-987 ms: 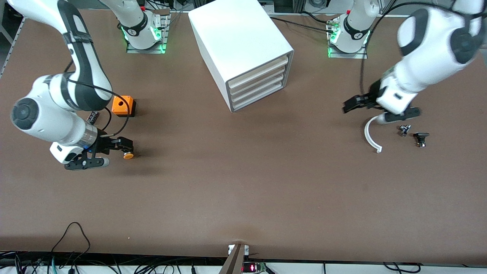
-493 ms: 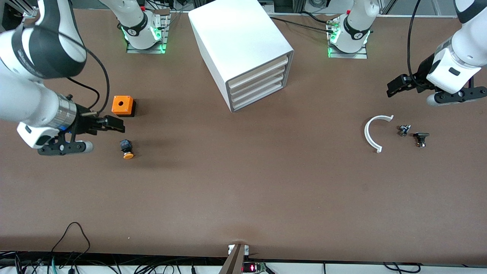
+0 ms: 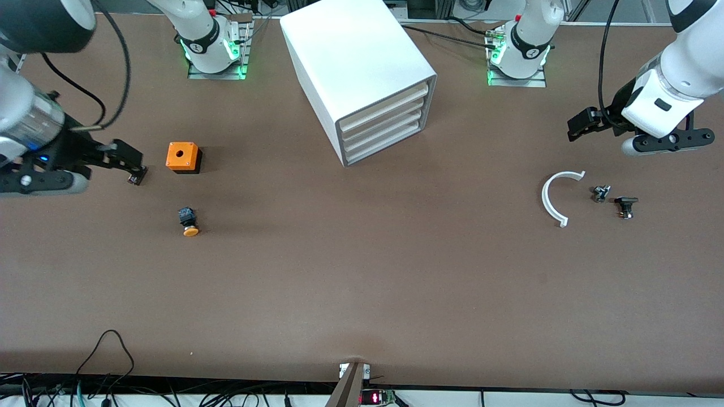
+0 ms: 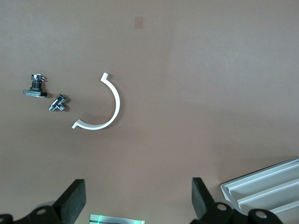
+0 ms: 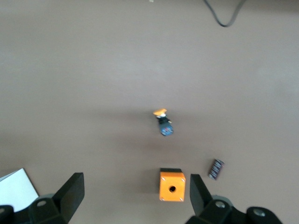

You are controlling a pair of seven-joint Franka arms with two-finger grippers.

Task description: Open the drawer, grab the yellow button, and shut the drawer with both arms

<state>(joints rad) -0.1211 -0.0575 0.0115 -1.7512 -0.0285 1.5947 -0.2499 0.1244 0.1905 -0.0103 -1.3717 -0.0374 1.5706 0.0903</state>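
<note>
The button [image 3: 189, 221], with its orange cap and dark body, lies on its side on the bare table, nearer to the front camera than the orange cube [image 3: 182, 156]. It also shows in the right wrist view [image 5: 162, 122]. The white cabinet [image 3: 356, 56] stands at mid-table, and all four drawers [image 3: 382, 127] are pushed in. My right gripper [image 3: 133, 167] is open and empty, up in the air beside the orange cube toward the right arm's end; its jaws stand wide in the wrist view [image 5: 134, 196]. My left gripper [image 3: 580, 127] is open and empty [image 4: 138, 205], high above the table at the left arm's end.
A white curved piece [image 3: 551, 198] and two small dark metal parts [image 3: 600, 193] [image 3: 626, 206] lie at the left arm's end. A small dark part [image 5: 215, 169] lies beside the orange cube [image 5: 172, 185]. Cables run along the table's near edge.
My right gripper rose and drew away toward the right arm's end. My left gripper lifted off the white curved piece and moved up and outward.
</note>
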